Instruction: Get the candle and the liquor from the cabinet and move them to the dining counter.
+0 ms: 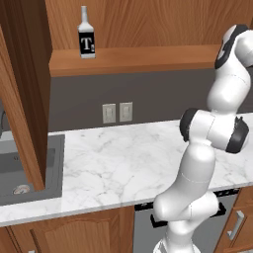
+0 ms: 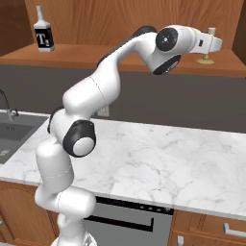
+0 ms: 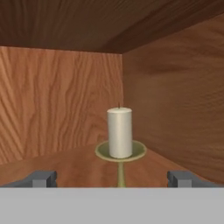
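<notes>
- Candle (image 3: 119, 132) first: the step in hand looks like the reach into the cabinet (image 3: 61, 100), with nothing lifted out yet.
- End effector (image 3: 112, 178) spread wide and empty; its two finger tips sit at 7 and 5 o'clock in the hand view, and the candle stands between their lines, a little further in.
- Candle upright on its olive-gold base, on the cabinet floor near the back right corner; in the right base view it stands just beyond the wrist at about 1 o'clock.
- Liquor (image 1: 86, 35) stands upright, well apart at the left end of the same shelf, untouched.
- Next, I judge: ease straight forward until the fingers flank the pillar, then close.
- Marble bench (image 1: 128, 158) below.
</notes>
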